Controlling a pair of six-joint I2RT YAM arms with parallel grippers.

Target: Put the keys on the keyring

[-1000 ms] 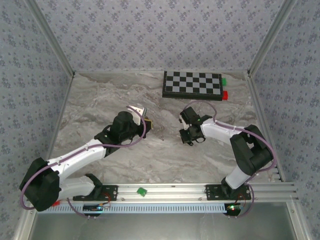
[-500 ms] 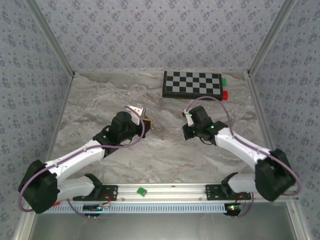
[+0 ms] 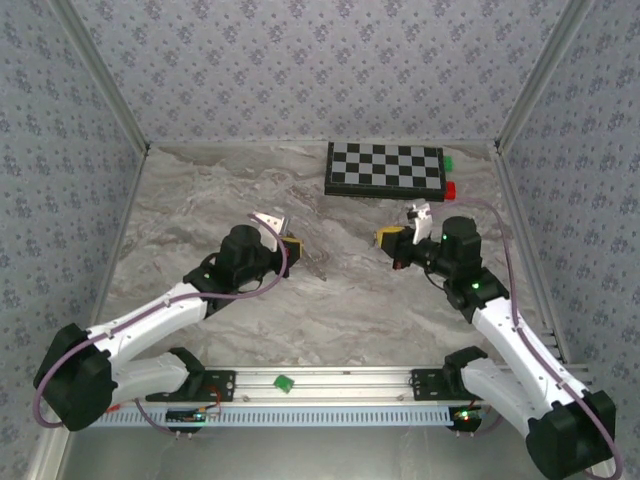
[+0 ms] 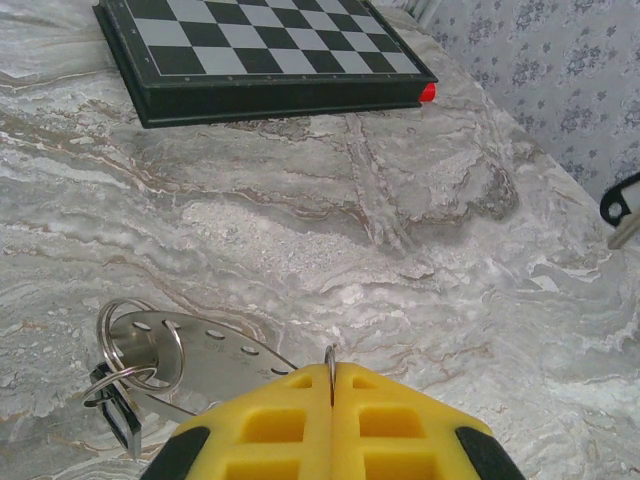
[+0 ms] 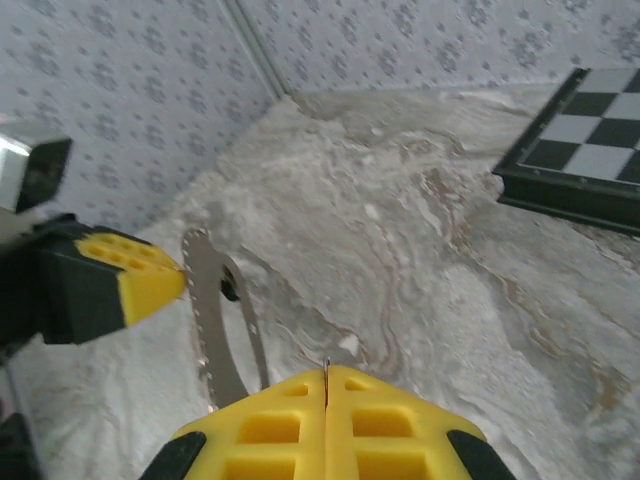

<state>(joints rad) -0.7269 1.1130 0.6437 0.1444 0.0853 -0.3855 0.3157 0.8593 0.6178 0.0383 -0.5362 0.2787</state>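
Note:
My left gripper [image 4: 332, 368] is shut on the thin wire of the keyring [image 4: 330, 353], well above the marble table. A flat silver perforated plate [image 4: 215, 352] with small rings [image 4: 140, 340] and a dark-headed key [image 4: 117, 415] hangs to its left. My right gripper [image 5: 326, 372] is shut on a thin silver key [image 5: 326, 364] that pokes out edge-on. From above, the left gripper [image 3: 296, 246] and right gripper [image 3: 383, 238] face each other across a gap at mid table. The right wrist view has the left gripper [image 5: 150, 280] with the perforated plate [image 5: 212, 330] dangling from it.
A chessboard [image 3: 385, 168] lies at the back of the table, with a red block [image 3: 451, 189] and a green block [image 3: 449, 161] at its right end. A small green block [image 3: 284, 381] sits on the front rail. Patterned walls close in three sides.
The right arm has swung out to the right and turned, so its gripper now points left at the left gripper. The left arm has hardly moved.

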